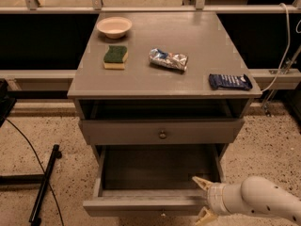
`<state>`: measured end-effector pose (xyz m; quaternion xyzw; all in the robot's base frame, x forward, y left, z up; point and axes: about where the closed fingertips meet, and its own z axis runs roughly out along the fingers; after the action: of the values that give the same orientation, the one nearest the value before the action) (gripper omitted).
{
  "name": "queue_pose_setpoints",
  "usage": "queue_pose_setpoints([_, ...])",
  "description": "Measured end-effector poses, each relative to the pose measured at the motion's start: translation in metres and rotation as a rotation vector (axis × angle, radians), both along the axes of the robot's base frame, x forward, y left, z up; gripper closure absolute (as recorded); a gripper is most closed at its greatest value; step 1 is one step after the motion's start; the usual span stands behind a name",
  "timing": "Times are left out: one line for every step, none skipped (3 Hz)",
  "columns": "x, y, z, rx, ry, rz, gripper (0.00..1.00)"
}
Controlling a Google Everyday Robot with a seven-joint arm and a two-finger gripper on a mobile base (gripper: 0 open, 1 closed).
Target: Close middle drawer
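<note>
The middle drawer (141, 205) stands pulled well out of the grey cabinet (89, 86), low at the bottom of the view; its low front panel comes nearest the camera and its deep, plain box is open to view. A tiny knob sits at the centre of that panel, at the very bottom edge of the view. The gripper (203, 200) is at the right end of the front panel with its claw spread: one pale finger (201, 182) points over the panel's top edge into the box, the other (205, 216) hangs below, in front of the panel. Whether either one touches the wood I cannot tell. The white arm (263, 202) reaches in from the lower right corner.

Just above the open drawer is a taller drawer front (117, 132) with a brass knob (162, 134), pushed in, and above that a dark open slot under the cabinet top. On the top lie a pale bowl (114, 26) at the back left, a green and yellow sponge (115, 57) just in front of it, a crumpled silver packet (168, 59) near the middle and a dark blue packet (230, 81) by the right front edge. A black stand (44, 182) and a thin cable lie on the speckled floor (70, 173) at the left
</note>
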<state>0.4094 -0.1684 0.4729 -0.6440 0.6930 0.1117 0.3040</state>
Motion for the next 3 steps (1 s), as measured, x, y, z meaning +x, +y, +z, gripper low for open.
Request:
queue_pose_setpoints([-0.002, -0.003, -0.015, 0.023, -0.012, -0.007, 0.38])
queue_pose_setpoints([-0.003, -0.003, -0.027, 0.050, -0.010, -0.010, 0.61])
queue_pose_setpoints([-0.008, -0.006, -0.031, 0.127, -0.013, -0.018, 0.92])
